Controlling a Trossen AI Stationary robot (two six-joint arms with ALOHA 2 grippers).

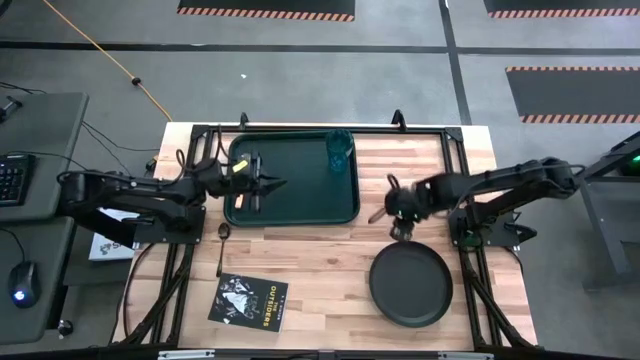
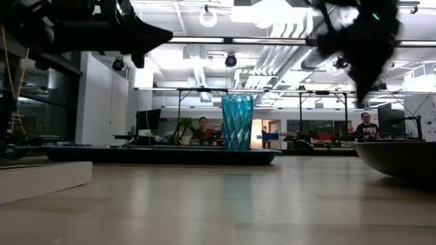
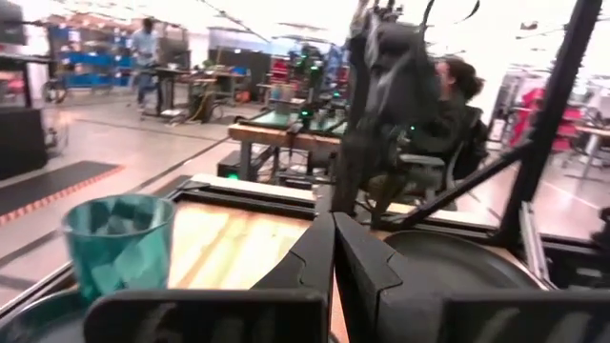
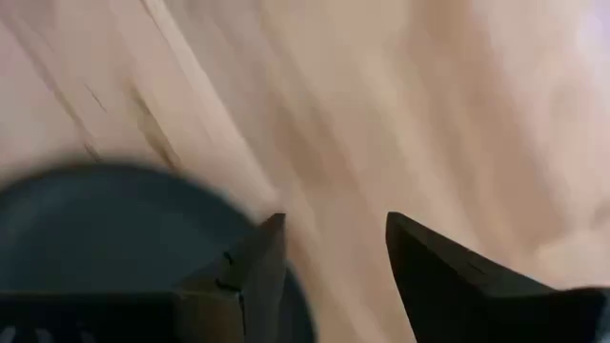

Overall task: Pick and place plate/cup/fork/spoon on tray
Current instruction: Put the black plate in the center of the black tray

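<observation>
Fingers parted – right gripper beside plate

The worktop is pale, smooth wood planking with visible grain, the tray looks like glossy dark green plastic, the cup is translucent faceted teal plastic, the plate is matt black, and the booklet is black printed paper.

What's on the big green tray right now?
The cup stands at a far corner of the tray. The left gripper hangs over the tray, hiding whatever lies under it.
</observation>
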